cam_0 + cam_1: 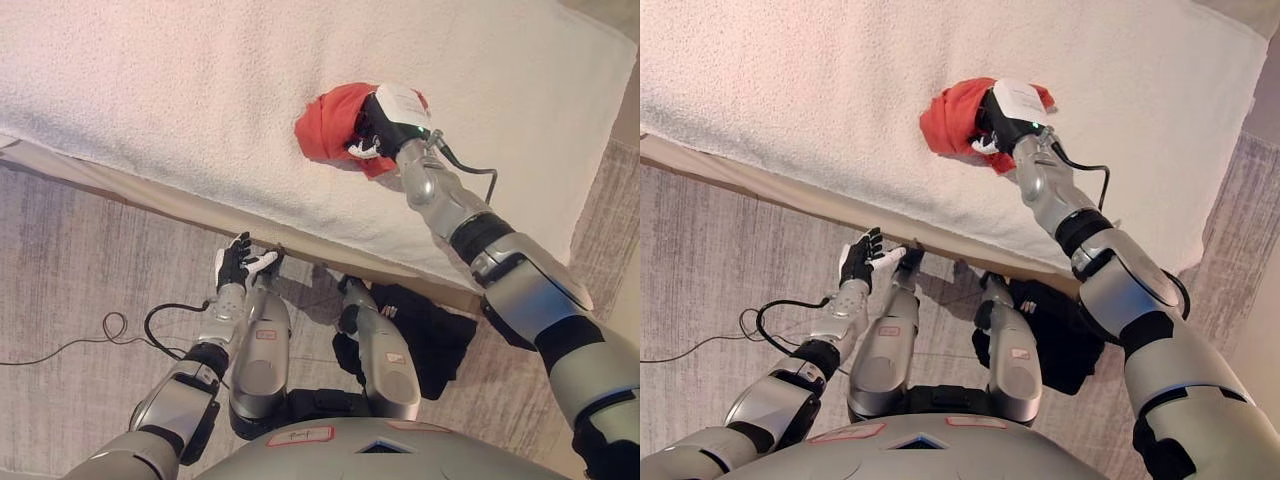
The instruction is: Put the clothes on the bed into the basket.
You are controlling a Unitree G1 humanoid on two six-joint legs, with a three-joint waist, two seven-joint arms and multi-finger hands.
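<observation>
A bunched red garment [328, 125] lies on the white fluffy bed cover [180, 90]. My right hand [372, 132] reaches over the bed and its fingers are curled into the red cloth, gripping it. It also shows in the right eye view [992, 125]. My left hand [238, 262] hangs over the floor near the bed's front edge, fingers straight and holding nothing. No basket shows in either view.
The bed's wooden front edge [150, 205] runs across the view above a grey carpeted floor [70, 270]. A black cloth item [435, 335] lies on the floor by the bed edge at the right.
</observation>
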